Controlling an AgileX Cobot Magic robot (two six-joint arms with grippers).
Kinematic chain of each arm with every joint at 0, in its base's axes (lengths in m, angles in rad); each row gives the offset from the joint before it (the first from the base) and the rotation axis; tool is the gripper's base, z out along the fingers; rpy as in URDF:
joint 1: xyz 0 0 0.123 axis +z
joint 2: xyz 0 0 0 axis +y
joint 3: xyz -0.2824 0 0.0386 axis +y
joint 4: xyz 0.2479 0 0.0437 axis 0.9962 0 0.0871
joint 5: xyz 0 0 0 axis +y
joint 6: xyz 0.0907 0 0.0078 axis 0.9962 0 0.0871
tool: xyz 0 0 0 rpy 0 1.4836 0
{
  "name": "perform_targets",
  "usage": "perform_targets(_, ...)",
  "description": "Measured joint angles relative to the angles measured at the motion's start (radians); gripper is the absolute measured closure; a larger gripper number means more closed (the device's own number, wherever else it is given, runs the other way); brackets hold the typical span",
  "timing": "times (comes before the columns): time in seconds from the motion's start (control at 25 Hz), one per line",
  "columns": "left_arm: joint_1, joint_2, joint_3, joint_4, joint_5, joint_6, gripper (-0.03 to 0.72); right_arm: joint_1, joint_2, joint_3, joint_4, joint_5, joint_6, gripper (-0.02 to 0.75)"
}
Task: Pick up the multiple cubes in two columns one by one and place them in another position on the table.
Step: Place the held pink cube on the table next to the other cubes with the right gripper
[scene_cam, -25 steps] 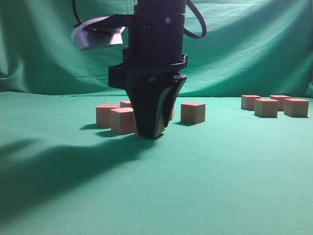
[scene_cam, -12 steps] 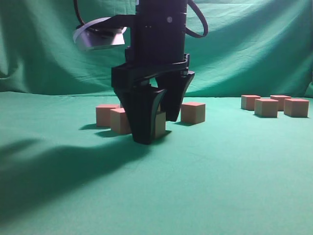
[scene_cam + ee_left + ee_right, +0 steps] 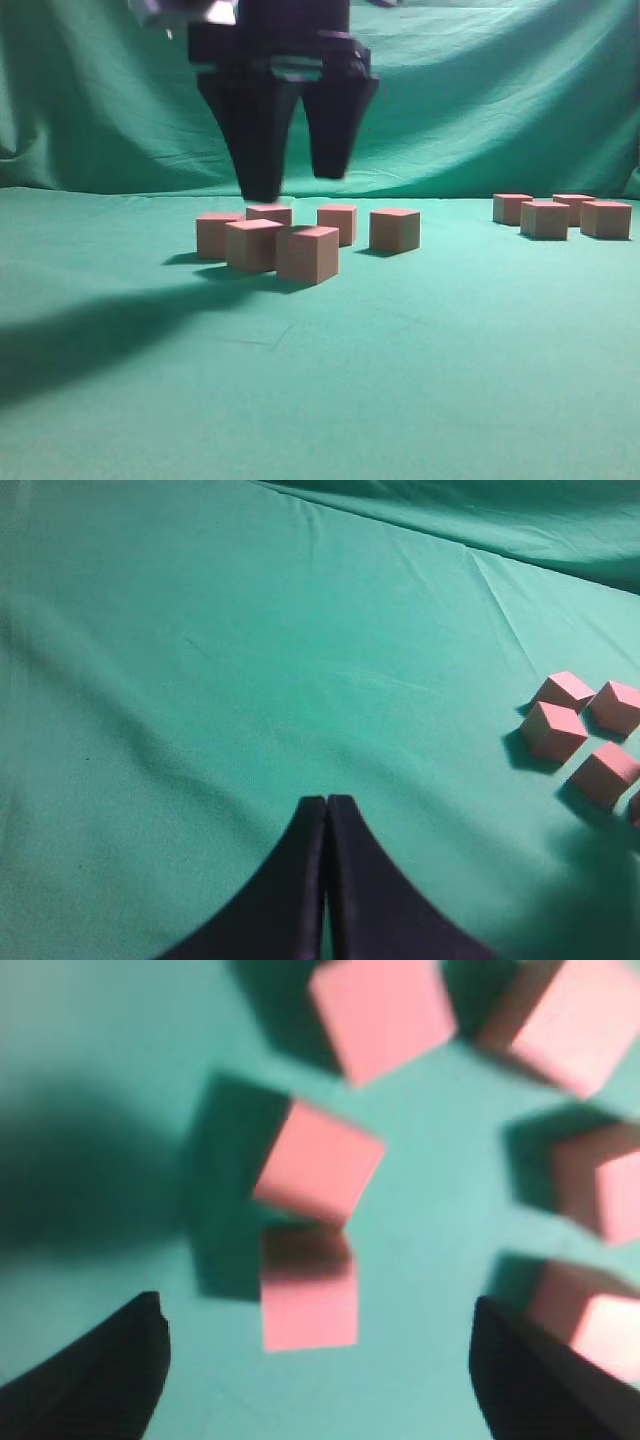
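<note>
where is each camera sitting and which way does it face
Exterior: low at table height, looking along the table at the near cubes; the right hand hangs open above them.
Left wrist: on the left arm, angled down at bare cloth; the shut left hand shows.
Right wrist: looking straight down between open fingers.
Shared: exterior and right wrist show the same cluster.

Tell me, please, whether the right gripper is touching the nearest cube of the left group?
Apart. In the exterior view the right gripper hangs open above the nearest cube, with green backdrop visible between its jaws and the cube's top.
</note>
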Motion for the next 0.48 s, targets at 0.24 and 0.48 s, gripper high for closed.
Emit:
perform_targets(0.24,0.0,0.0,0.0,0.0,0.0,0.0,0.688,0.0,-0.037,-0.129,-0.029,0.016,0.03,0.181)
perform_targets(0.48,0.0,0.0,0.0,0.0,0.0,0.0,0.688,-0.044,-0.181,-0.139,-0.19,0.026,0.178,0.181)
